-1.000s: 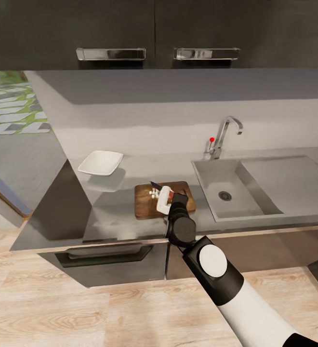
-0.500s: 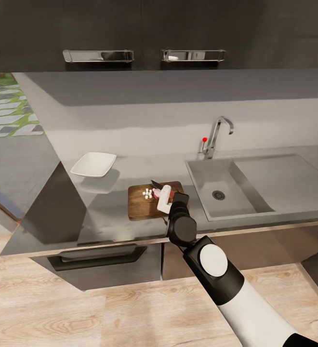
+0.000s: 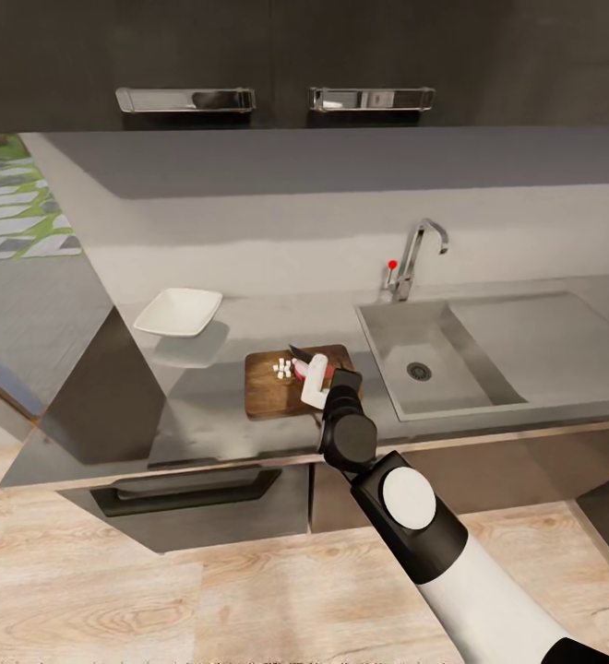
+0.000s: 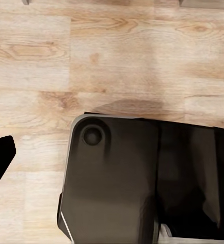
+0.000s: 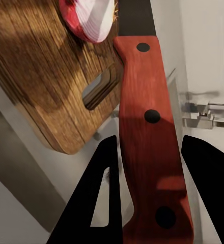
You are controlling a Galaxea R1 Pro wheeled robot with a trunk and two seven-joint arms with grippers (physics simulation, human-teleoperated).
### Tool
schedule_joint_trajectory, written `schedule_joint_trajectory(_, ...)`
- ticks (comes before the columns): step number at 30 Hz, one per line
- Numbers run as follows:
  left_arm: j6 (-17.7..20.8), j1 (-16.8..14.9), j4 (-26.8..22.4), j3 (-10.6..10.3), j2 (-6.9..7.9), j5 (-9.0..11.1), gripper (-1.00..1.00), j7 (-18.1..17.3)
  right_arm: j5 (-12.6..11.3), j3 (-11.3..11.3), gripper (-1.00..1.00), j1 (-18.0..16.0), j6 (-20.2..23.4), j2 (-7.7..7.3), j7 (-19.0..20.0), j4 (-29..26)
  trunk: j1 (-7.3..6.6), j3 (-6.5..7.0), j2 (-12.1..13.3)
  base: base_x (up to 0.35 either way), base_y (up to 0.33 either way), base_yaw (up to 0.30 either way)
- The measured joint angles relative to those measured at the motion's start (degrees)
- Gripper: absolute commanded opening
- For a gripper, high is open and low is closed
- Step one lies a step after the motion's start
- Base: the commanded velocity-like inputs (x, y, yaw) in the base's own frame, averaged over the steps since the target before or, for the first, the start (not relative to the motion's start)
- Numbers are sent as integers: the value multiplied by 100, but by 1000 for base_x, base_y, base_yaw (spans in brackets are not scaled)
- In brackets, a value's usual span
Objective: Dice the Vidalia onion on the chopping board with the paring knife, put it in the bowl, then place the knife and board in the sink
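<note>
My right gripper [image 3: 313,374] is shut on the paring knife's red-orange handle [image 5: 150,152] and hovers over the dark brown chopping board [image 3: 272,392]. The dark blade [image 3: 299,352] points toward the back wall. A small cluster of white onion dice [image 3: 282,368] lies on the board beside the blade. In the right wrist view a pink-and-white piece of Vidalia onion [image 5: 89,18] rests on the board [image 5: 40,76] near its handle slot [image 5: 98,90]. The white bowl [image 3: 178,312] stands empty on the countertop [image 3: 212,406], left of the board. The sink [image 3: 392,343] lies to the right.
The chrome tap [image 3: 415,254] with a red dot stands behind the basin, and the drainboard [image 3: 544,337] stretches right. Dark upper cabinets [image 3: 277,55] hang above. The left wrist view looks down at wooden floor [image 4: 112,51] and the robot's dark base [image 4: 117,178].
The whole picture has shifted a little, so the camera moved. My right gripper holds the knife in the same place over the board, and the dice lie as before.
</note>
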Motion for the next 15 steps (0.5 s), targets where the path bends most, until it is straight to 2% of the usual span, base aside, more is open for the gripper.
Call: schedule_joint_trajectory(15, 0, 0, 0, 0, 0, 0, 100, 0, 1, 8, -100, 0, 0, -10, 0, 5, 0, -137, 0, 16, 10, 0)
